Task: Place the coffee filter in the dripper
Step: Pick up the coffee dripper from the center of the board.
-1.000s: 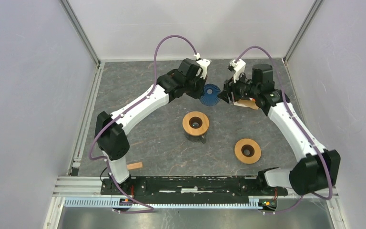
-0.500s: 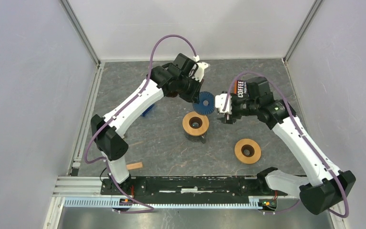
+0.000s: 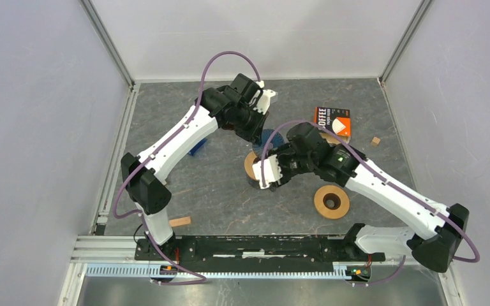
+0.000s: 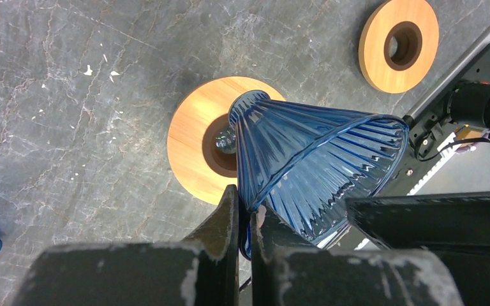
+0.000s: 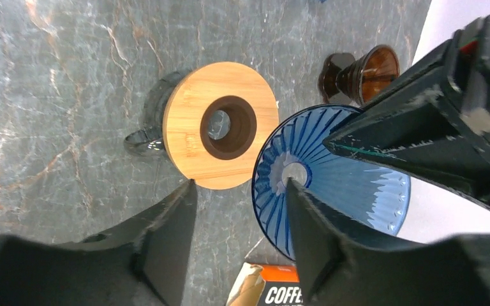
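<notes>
One dripper [image 4: 312, 159] in left pincer [image 4: 245, 207]; right pincer [image 5: 239, 186] apparently empty.

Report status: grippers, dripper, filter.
Left gripper shut on rim of blue dripper. Right gripper open, empty, at wooden stand. No filter in dripper; filter box lies apart, far side.

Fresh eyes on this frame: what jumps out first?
The blue ribbed dripper hangs tilted over the wooden ring at mid-table, pinched by its rim in the left gripper. The right gripper hangs open beside it, holding nothing. The orange coffee filter box lies at the back right, apart from both arms.
</notes>
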Available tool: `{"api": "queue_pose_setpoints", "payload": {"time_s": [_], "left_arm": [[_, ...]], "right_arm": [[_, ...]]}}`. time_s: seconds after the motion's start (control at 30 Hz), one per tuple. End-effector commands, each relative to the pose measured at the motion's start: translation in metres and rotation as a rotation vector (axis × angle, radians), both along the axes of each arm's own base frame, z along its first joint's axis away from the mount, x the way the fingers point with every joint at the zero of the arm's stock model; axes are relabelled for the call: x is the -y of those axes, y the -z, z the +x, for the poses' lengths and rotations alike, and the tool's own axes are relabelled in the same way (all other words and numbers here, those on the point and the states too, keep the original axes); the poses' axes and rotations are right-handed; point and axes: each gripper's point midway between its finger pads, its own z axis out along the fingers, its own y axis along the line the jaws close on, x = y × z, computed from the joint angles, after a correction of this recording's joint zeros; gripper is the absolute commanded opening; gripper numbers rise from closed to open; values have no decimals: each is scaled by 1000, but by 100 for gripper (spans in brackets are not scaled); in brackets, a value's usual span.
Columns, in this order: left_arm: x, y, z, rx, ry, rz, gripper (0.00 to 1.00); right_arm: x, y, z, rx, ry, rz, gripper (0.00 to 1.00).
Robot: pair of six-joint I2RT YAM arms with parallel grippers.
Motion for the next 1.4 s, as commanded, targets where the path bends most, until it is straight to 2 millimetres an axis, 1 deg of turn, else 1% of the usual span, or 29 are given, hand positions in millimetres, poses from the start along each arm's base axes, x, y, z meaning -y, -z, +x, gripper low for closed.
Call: {"api": "queue_pose_setpoints", "payload": {"time_s": [0.0, 0.03, 0.13, 0.27, 0.37, 0.5, 0.6, 0.7, 0.8, 0.97, 1.07, 1.27, 1.37], "left_arm": [[-1, -12, -6, 18, 70, -26, 2], [-2, -11, -7, 12, 69, -26, 2], [-4, -9, -8, 1, 69, -26, 2], [-8, -3, -12, -29, 73, -12, 2], [-12, 3, -14, -45, 72, 5, 2], [-16, 7, -16, -57, 73, 16, 2], [-19, 12, -19, -75, 83, 35, 2], [-22, 17, -22, -93, 85, 56, 2], [-24, 20, -22, -103, 83, 66, 5], [-24, 22, -18, -81, 103, 78, 15], [-22, 21, -15, -77, 104, 77, 20], [-17, 24, -6, -73, 103, 79, 26], [-14, 22, -1, -65, 101, 73, 28]], "right_arm": [[2, 10, 25, 115, 67, -102, 55], [2, 14, 26, 119, 69, -122, 52], [1, 22, 28, 125, 69, -154, 51], [-3, 28, 31, 124, 72, -165, 46], [-5, 34, 31, 108, 73, -166, 31], [-11, 41, 23, 56, 50, -140, 19], [-16, 45, 17, 16, 38, -121, 8], [-19, 48, 13, -14, 34, -101, 1], [-21, 49, 10, -34, 34, -83, 0], [-21, 58, 8, -55, 44, -87, 0], [-19, 65, 9, -62, 56, -100, 0], [-13, 72, 14, -73, 88, -105, 0], [-12, 72, 15, -72, 94, -88, 0]]}}
